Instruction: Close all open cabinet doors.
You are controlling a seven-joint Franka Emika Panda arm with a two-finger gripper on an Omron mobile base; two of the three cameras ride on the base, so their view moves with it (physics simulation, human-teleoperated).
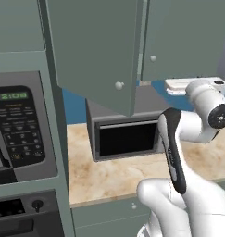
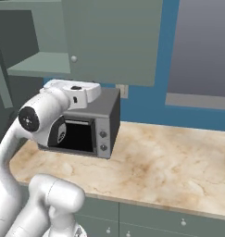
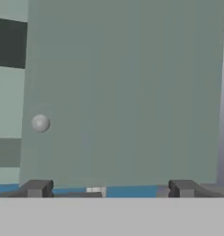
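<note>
Your 2 base views look forward and down from behind the arm, left and right, both covering the toaster oven [image 1: 125, 134] on the marble counter [image 2: 160, 162] under the cabinet doors [image 1: 93, 51]. Your hand view faces 1 door panel [image 3: 127, 92] squarely, near.

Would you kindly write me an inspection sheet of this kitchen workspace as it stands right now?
Surface: beige marbled stone counter, bare beside the oven.
Job's things: one muted grey-green upper cabinet door swung open, round pale knob at its lower corner; its neighbouring grey-green door sits shut, and faces the hand camera.
Clutter: silver toaster oven with dark glass door on the counter.
Grippers: gripper open, fingertips apart, holding nothing.
Cables: nothing seen.
Surroundings: blue back wall; black microwave keypad panel in a tall unit; grey-green drawer fronts below the counter.
</note>
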